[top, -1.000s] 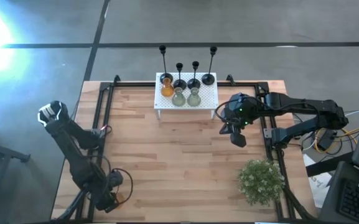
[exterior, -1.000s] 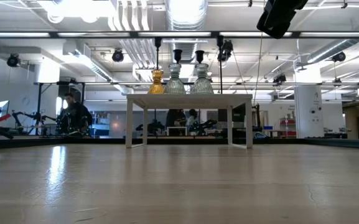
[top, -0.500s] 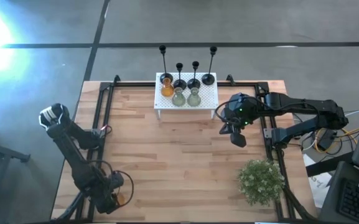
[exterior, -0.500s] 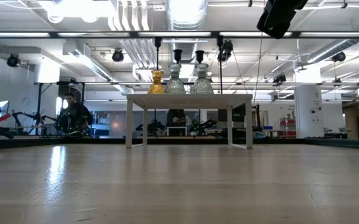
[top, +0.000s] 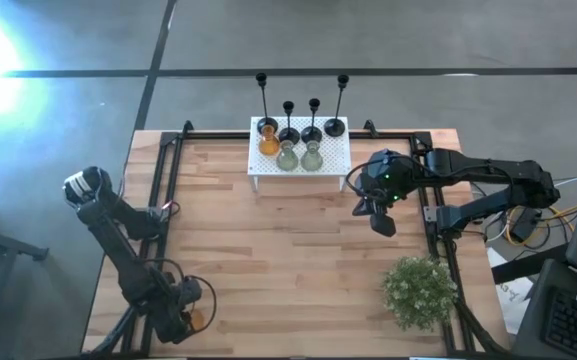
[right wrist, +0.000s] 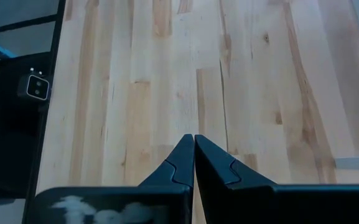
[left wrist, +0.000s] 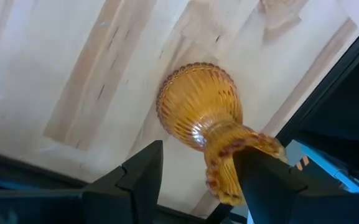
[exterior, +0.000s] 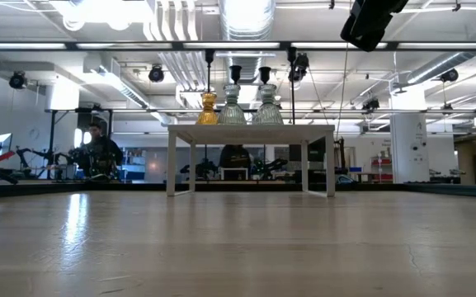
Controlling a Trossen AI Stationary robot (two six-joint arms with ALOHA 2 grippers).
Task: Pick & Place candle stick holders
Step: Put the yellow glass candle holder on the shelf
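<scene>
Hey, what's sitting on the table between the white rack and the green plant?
Only the right tool, shut, hangs above that stretch; the high view shows bare wood between the rack and the plant.

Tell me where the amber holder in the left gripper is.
Left wrist view: the amber holder sits between the left gripper jaws; from above, near the table's front-left corner.

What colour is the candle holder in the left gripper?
Amber, ribbed glass. The candle holder between the left gripper fingers shows best in the left wrist view.
</scene>
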